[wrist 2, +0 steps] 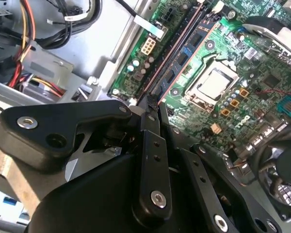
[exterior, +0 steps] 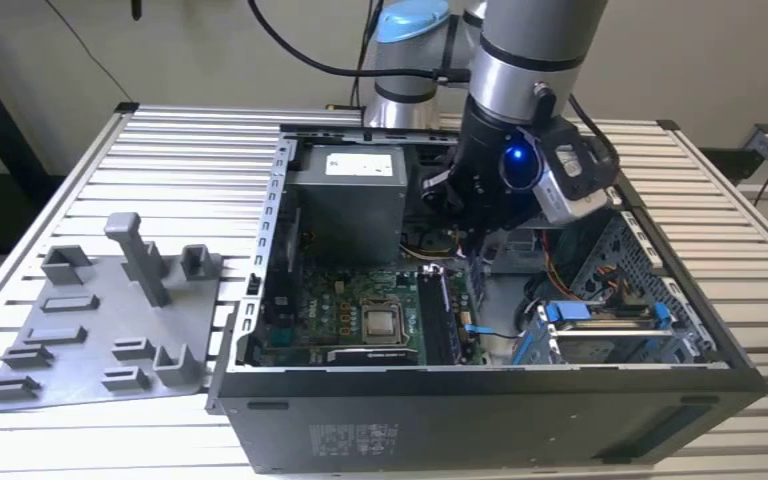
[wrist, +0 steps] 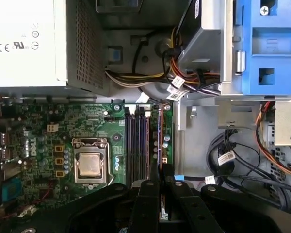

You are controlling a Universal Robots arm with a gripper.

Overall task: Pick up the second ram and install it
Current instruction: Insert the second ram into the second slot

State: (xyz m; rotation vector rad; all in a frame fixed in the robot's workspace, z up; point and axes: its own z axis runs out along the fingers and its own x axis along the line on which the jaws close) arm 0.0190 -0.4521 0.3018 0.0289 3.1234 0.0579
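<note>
- One arm (exterior: 531, 60) reaches down into the open-topped computer case (exterior: 491, 390). Its pincer (exterior: 471, 245) sits low between the power supply (exterior: 351, 200) and the blue drive cage (exterior: 598, 315), with cable bundles (wrist: 233, 160) close on the cage side.
- Pincer (wrist: 160, 171) fingers nearly closed, pinching the second ram (wrist: 160, 136) by its thin upper edge. The stick stands on edge along the motherboard (exterior: 344, 310) border nearest the drive cage. Cannot tell whether it is fully seated.
- Several dark memory slots (wrist: 137, 145) lie between the stick and the processor socket (wrist: 89, 165).
- Slatted metal table (exterior: 171, 130) carries the case. The grey fixture plate (exterior: 91, 330) lies just beside the case, toward the table's edge at the exterior view's left.
</note>
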